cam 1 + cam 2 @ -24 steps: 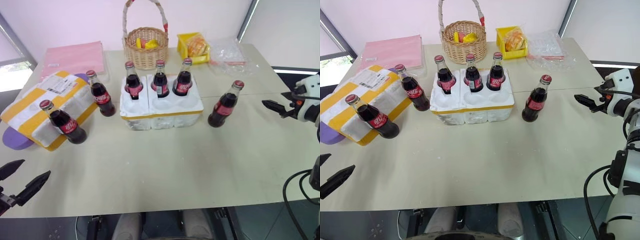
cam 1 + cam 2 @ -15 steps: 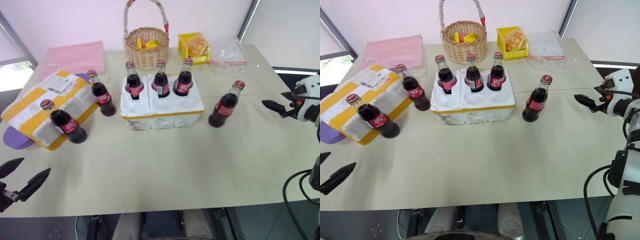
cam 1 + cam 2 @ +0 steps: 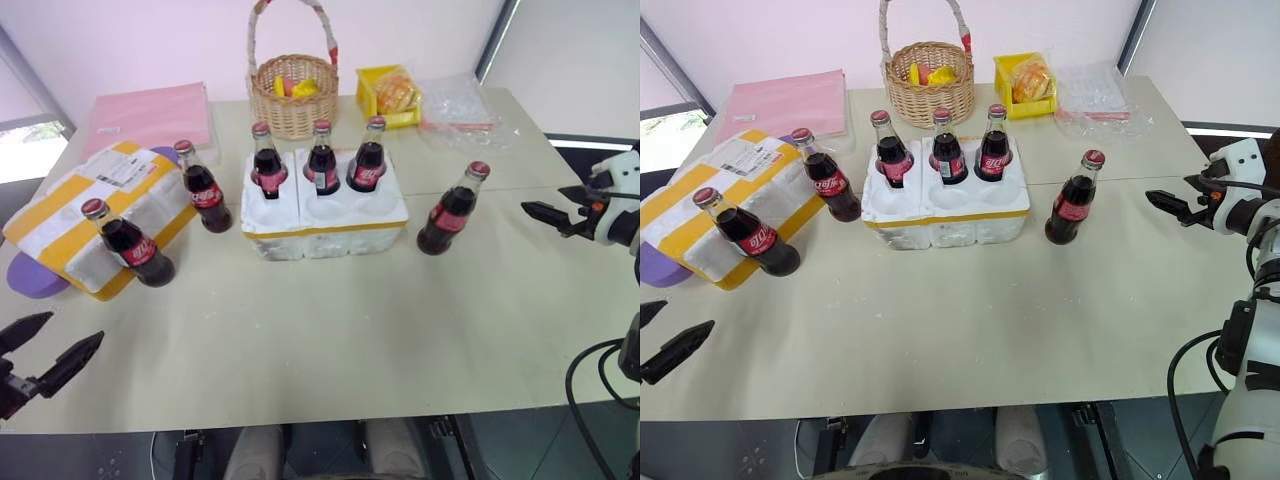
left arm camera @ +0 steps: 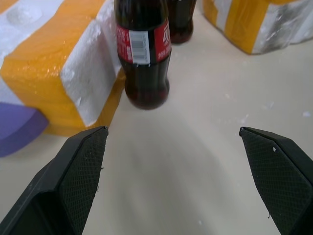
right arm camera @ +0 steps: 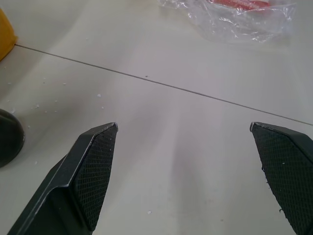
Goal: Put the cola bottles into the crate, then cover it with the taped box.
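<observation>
Six cola bottles, all upright, caps up. Three sit in the back row of wells of the crate (image 3: pixel 324 215), upper centre of frame: one left (image 3: pixel 266 164), one middle (image 3: pixel 322 162), one right (image 3: pixel 367 158). Front wells empty. Crate's long axis runs left-right across the table (image 3: pixel 330 340), yellow band along the top edge of its front side.

Fourth bottle (image 3: pixel 449 211) stands on the table right of the crate, apart from it. Fifth bottle (image 3: pixel 203 190) stands left of the crate, just beside the taped box (image 3: pixel 95 213). Sixth bottle (image 3: pixel 131 246) stands at the box's near edge; touching or not, can't tell. The box lies at left centre of frame, long axis slanting from lower left to upper right, shipping label on top, and rests partly on a purple pad (image 3: pixel 30 280).

Left gripper (image 3: pixel 38 355) at lower left corner, fingers wide apart, empty, pointing toward the sixth bottle. Right gripper (image 3: pixel 560 206) at right edge, fingers wide apart, empty, pointing left toward the fourth bottle, well apart from it.

Behind the crate: wicker basket (image 3: pixel 292 93), yellow tray (image 3: pixel 385 95), clear plastic bag (image 3: pixel 455 103), pink folder (image 3: pixel 150 115).
</observation>
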Motion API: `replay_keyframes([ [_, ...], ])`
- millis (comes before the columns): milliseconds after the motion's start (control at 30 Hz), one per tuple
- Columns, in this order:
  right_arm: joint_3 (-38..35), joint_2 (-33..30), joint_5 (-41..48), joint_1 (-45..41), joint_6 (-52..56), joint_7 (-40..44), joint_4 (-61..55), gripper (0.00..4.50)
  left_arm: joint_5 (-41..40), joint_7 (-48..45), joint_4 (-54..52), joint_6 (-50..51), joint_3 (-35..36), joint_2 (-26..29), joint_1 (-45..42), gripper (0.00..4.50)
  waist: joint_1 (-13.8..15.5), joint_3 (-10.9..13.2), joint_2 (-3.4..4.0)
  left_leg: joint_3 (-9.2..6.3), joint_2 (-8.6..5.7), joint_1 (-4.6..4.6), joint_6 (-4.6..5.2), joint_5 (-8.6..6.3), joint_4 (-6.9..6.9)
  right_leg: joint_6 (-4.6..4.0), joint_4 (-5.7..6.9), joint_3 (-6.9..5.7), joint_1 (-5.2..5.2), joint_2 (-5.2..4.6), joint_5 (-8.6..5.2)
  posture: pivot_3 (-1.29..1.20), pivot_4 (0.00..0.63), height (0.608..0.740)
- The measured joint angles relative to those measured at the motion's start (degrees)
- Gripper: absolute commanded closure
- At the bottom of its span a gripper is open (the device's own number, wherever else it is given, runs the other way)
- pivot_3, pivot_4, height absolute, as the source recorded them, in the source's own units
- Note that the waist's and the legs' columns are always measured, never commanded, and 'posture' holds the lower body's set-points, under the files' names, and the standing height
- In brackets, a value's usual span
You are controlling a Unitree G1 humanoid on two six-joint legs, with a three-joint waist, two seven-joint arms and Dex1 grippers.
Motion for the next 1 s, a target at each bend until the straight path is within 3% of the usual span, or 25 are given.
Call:
replay_keyframes([
  [200, 0.03, -2.49, 0.00, -1.24, 0.64, 2.91, -0.02, 0.06, -3.75, -2.00, -1.63, 1.79, 1.14, 0.47, 0.34, 0.00, -0.02, 0.01, 0.01, 0.02, 0.00, 0.00, 0.00, 0.00, 0.00, 0.00, 0.00, 0.02, -0.02, 0.00, 0.00, 0.00, 0.150, 0.738],
  [467, 1.29, -8.07, 1.74, -9.13, 8.20, 24.26, -6.56, 0.06, -4.33, -1.20, -1.22, 1.99, 1.93, 2.03, -1.90, 0.00, -0.18, 0.03, 0.06, 0.08, 0.03, 0.04, -0.01, -0.02, -0.07, 0.01, 0.01, 0.06, -0.07, 0.00, -0.01, 0.00, 0.150, 0.738],
  [567, 3.02, -10.11, 10.38, -9.88, 20.12, 31.11, -18.48, 0.06, -3.90, -0.48, 0.18, 1.96, 1.89, 2.16, -3.62, 0.00, -0.03, 0.11, 0.17, 0.07, 0.07, -0.04, -0.01, -0.02, -0.10, 0.01, 0.04, 0.11, -0.19, 0.00, -0.01, 0.00, 0.150, 0.738],
  [700, 3.26, -14.17, 26.99, -5.08, 36.61, 33.26, -42.21, 0.06, -2.67, 1.28, 0.95, 1.70, 1.61, 2.70, -6.68, 0.00, 0.39, 0.09, 0.13, 0.07, 0.11, -0.17, -0.01, -0.03, -0.18, 0.02, 0.06, 0.15, -0.41, 0.07, -0.02, 0.00, 0.150, 0.738],
  [833, 2.25, -13.38, 35.13, 4.25, 44.49, 33.42, -59.07, 0.06, -0.48, 3.23, 2.30, 0.70, 0.25, 2.62, -9.65, 0.00, 0.99, 0.04, 0.04, 0.25, 0.09, -0.19, 0.00, -0.03, -0.07, 0.06, 0.06, 0.28, -0.45, 0.07, 0.02, 0.00, 0.150, 0.738],
  [1000, 1.99, -10.69, 39.12, 10.50, 47.06, 31.27, -72.47, 0.06, 2.90, 6.38, 4.17, -0.92, -3.26, 2.59, -15.23, 0.00, 1.88, 0.04, 0.03, 0.31, 0.08, -0.22, 0.00, -0.03, 0.05, 0.16, 0.08, 0.34, -0.47, 0.09, 0.12, 0.00, 0.150, 0.738],
])
